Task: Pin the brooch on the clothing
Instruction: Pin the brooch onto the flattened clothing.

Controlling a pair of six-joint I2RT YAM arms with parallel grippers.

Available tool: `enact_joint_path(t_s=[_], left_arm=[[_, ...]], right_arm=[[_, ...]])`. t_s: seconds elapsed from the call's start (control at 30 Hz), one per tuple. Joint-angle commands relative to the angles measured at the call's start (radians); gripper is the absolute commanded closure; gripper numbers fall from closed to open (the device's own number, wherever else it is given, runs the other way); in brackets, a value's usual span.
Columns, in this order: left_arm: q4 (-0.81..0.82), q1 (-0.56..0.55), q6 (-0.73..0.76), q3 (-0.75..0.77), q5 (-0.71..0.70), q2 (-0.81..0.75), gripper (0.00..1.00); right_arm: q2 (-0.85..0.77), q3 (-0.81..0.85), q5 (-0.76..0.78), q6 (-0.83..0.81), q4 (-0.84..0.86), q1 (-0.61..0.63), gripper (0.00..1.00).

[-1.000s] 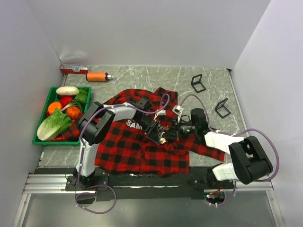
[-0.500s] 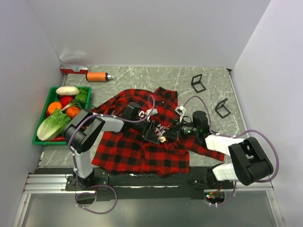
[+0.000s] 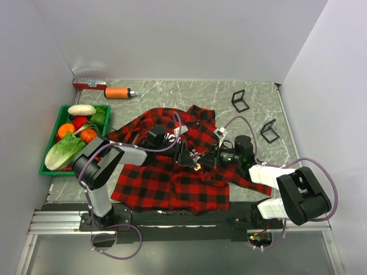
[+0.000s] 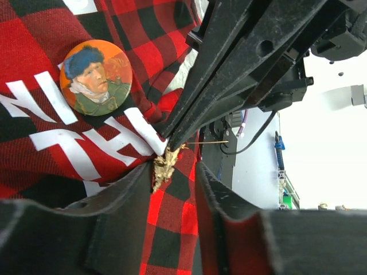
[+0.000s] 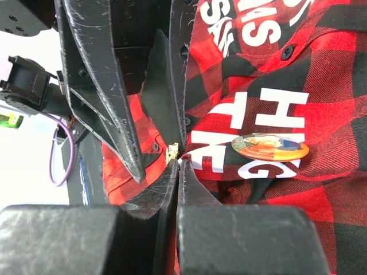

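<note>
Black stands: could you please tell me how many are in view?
2. One black stand sits far back, right of centre; the other is nearer and further right. None seems hidden.

A robotics lab cell: plain pale partition walls [image 3: 172,40] box in a marble-patterned tabletop [image 3: 189,91]. An aluminium rail [image 3: 57,220] along the bottom edge carries the cabled left arm [image 3: 103,172] and right arm [image 3: 298,197]. A green crate [image 3: 54,172] of vegetables sits mid-left.
</note>
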Motion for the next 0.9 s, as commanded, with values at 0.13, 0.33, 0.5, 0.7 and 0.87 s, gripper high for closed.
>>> enact_joint_path(t_s=[0.13, 0.33, 0.5, 0.7, 0.87], left_arm=[[0.108, -0.025, -0.054, -0.022, -0.008, -0.046, 0.60], [0.123, -0.029, -0.070, -0.022, -0.002, -0.033, 0.67], [0.100, -0.036, -0.051, -0.017, -0.008, -0.038, 0.68], [0.112, -0.041, -0.061, -0.016, 0.006, -0.030, 0.74], [0.119, -0.045, -0.066, -0.013, 0.015, -0.021, 0.89]], right_arm=[[-0.040, -0.035, 0.053, 0.020, 0.083, -0.020, 1.00], [-0.055, -0.050, 0.060, 0.031, 0.089, -0.043, 1.00], [-0.055, -0.058, 0.060, 0.037, 0.100, -0.057, 1.00], [-0.037, -0.060, 0.054, 0.043, 0.114, -0.062, 1.00], [-0.037, -0.060, 0.064, 0.042, 0.109, -0.063, 1.00]])
